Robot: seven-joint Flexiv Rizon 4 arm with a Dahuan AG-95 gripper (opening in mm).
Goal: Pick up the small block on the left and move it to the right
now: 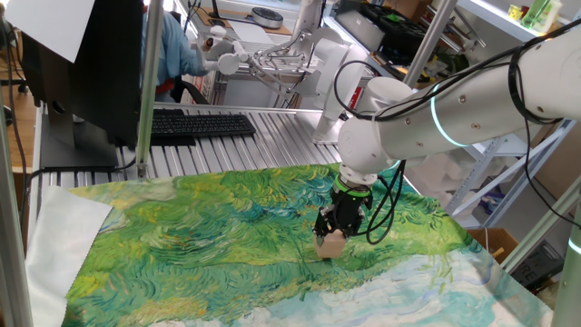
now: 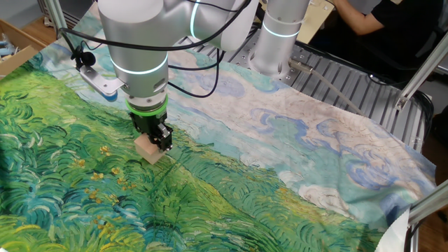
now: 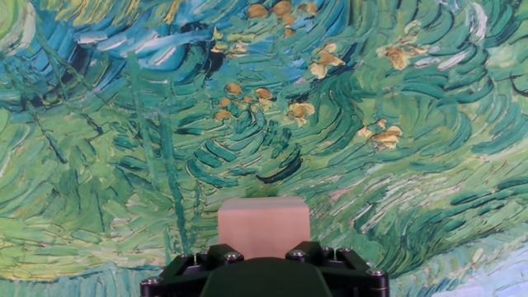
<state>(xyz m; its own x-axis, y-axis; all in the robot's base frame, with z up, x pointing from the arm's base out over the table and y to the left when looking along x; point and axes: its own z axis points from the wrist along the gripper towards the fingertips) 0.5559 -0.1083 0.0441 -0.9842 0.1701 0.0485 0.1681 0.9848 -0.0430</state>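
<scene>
The small block (image 1: pixel 333 243) is a plain light tan wooden cube. My gripper (image 1: pixel 329 232) is shut on it and holds it at the painted green cloth (image 1: pixel 227 236), right of the middle in one fixed view. In the other fixed view the block (image 2: pixel 148 148) sits under the black fingers (image 2: pixel 158 133), low against the cloth. In the hand view the block (image 3: pixel 264 224) fills the gap between the black jaws at the bottom edge. I cannot tell whether it touches the cloth.
The cloth covers the table, with a pale sky part (image 2: pixel 294 126) toward the arm's base. A black keyboard (image 1: pixel 195 124) and a monitor (image 1: pixel 77 64) stand behind it. A person (image 2: pixel 378 21) sits beyond the slatted metal table edge (image 2: pixel 350 87).
</scene>
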